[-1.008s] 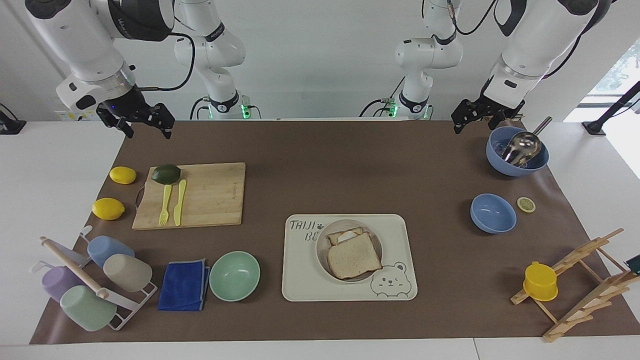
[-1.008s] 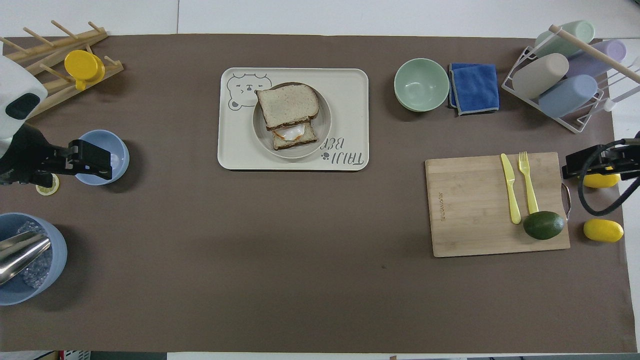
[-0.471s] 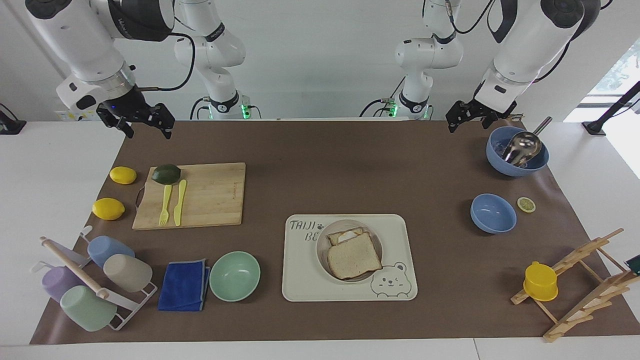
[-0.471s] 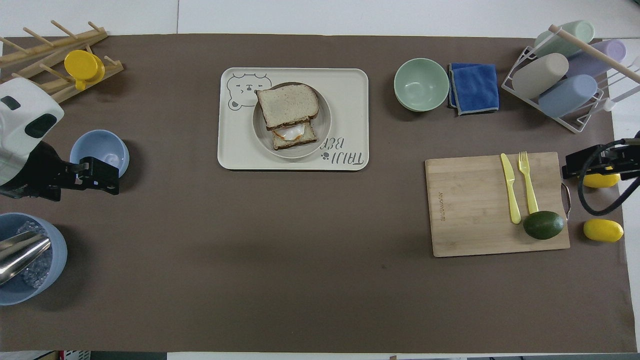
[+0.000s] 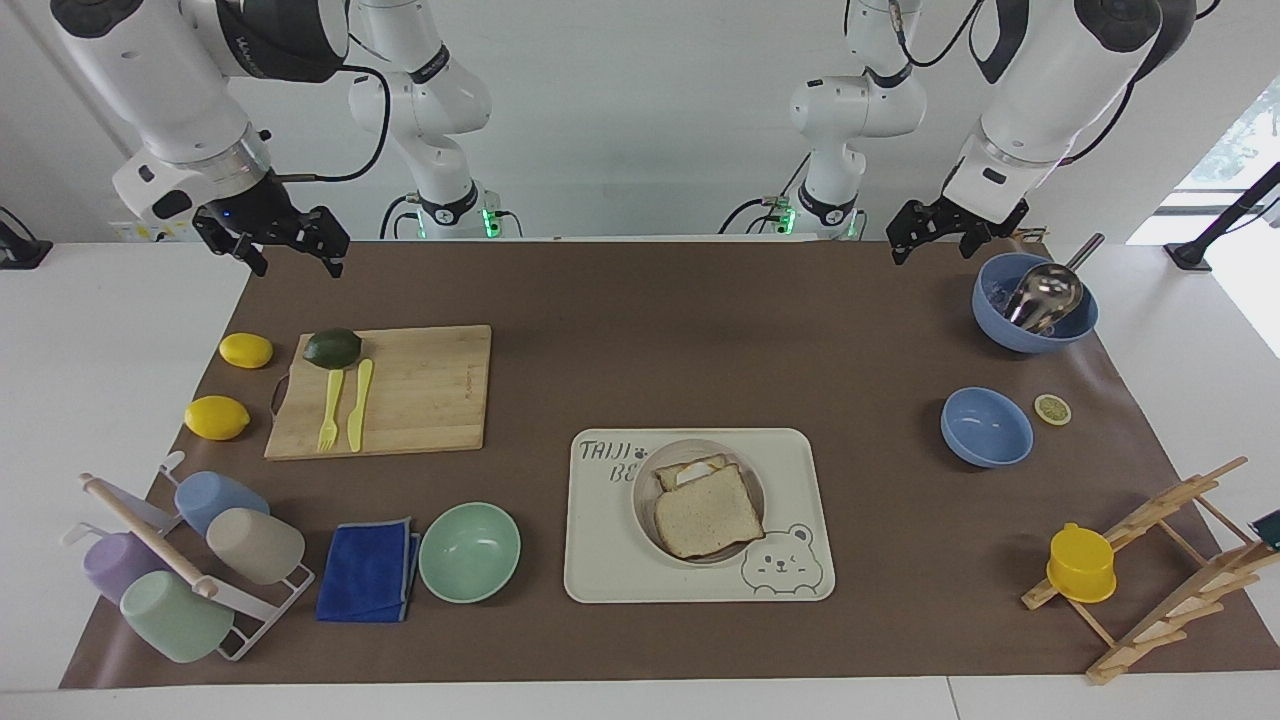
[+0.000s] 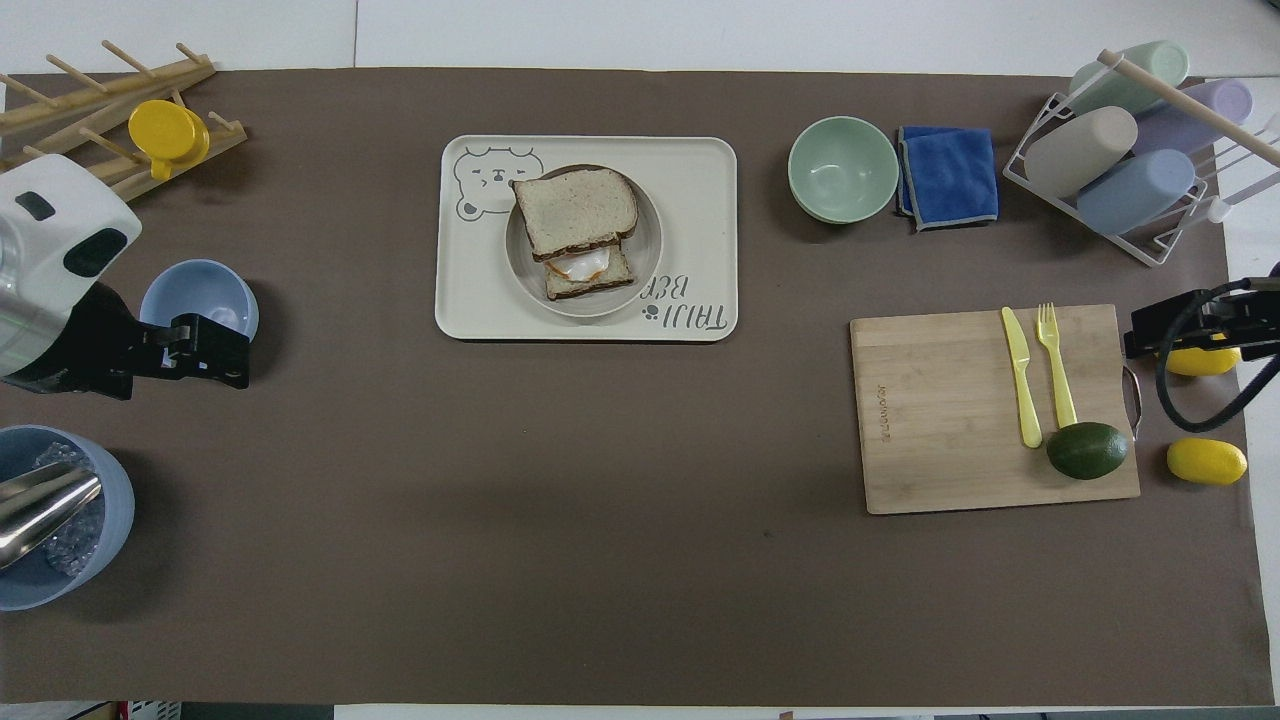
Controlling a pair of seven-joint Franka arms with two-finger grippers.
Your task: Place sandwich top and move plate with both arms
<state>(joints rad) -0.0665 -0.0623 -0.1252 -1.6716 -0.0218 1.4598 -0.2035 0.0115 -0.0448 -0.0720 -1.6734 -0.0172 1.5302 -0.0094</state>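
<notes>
The sandwich top point(image 5: 707, 518) point(image 6: 577, 211), a plain bread slice, lies on the round plate point(image 5: 756, 492) point(image 6: 648, 250), partly overlapping a toast slice with a fried egg point(image 5: 688, 470) point(image 6: 590, 270). The plate sits on a cream tray point(image 5: 600, 560) point(image 6: 470, 290) with a bear drawing. My left gripper point(image 5: 935, 250) point(image 6: 225, 350) is open and empty, raised over the mat beside the large blue bowl. My right gripper point(image 5: 295, 262) point(image 6: 1140, 335) is open and empty, raised over the mat's corner near the cutting board. Both are well away from the plate.
A large blue bowl with a metal scoop point(image 5: 1035, 300), a small blue bowl point(image 5: 986, 427) and a wooden rack with a yellow cup point(image 5: 1080, 563) are at the left arm's end. A cutting board point(image 5: 400, 390), lemons, a mint bowl point(image 5: 469, 551), a blue cloth and a cup rack are at the right arm's end.
My left gripper has barely moved. The right arm and the objects on the table have not moved.
</notes>
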